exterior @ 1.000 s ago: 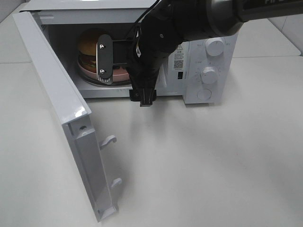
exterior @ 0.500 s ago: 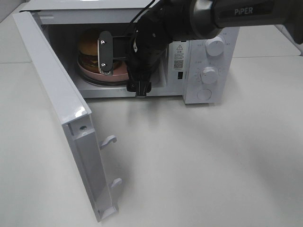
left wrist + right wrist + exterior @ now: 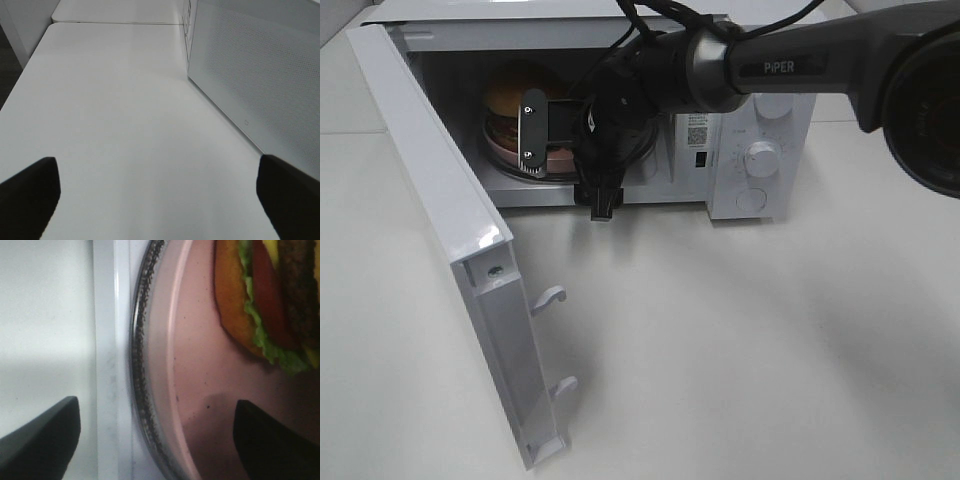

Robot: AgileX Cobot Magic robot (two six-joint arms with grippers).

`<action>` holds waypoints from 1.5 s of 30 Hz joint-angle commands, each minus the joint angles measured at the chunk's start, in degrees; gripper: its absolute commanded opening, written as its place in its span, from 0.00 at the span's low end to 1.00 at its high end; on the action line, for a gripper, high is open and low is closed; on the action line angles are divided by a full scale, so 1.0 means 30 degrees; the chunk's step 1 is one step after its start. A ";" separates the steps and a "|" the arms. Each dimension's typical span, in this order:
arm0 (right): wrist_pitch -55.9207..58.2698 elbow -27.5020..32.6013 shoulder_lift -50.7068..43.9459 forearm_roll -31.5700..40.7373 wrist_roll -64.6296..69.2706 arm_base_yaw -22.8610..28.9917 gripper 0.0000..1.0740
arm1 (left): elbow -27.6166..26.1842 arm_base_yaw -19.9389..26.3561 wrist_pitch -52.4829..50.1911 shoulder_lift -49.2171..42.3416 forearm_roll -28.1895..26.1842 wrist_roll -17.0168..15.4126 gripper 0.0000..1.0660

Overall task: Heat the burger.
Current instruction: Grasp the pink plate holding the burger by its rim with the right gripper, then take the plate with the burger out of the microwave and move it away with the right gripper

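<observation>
The microwave (image 3: 740, 150) sits at the back of the white bench (image 3: 740, 350) with its door (image 3: 440, 230) swung wide toward the left. Inside, the burger (image 3: 505, 100) stands on a pink plate (image 3: 565, 160), and the plate rests on the glass turntable (image 3: 545, 176). The burger is toward the left of the cavity, upright, its golden bun on top.

The right arm (image 3: 800, 65) reaches in from the right, across the front of the control panel, and its right claw (image 3: 555, 135) is in the cavity mouth, just in front of the plate. One flat finger (image 3: 530, 130) with two screws shows between me and the burger. In the right wrist view the claw (image 3: 155, 440) is spread, its two dark fingertips far apart with the plate's rim (image 3: 172, 340) and the turntable's edge (image 3: 140, 365) between them; nothing is pinched. The burger (image 3: 265, 300) shows there with its bun, lettuce, tomato and patty layers, sitting clear of the fingertips.

The left claw (image 3: 160, 195) cannot be seen from the high camera. Its own view shows both fingertips set wide, empty, hovering over bare bench beside the microwave's perforated open door (image 3: 260, 80).
</observation>
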 commanded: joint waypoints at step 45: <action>0.5500 0.0745 -0.2368 0.4450 -0.6188 0.0420 0.00 | 0.0000 0.0038 0.0000 0.0115 -0.0038 -0.0115 0.94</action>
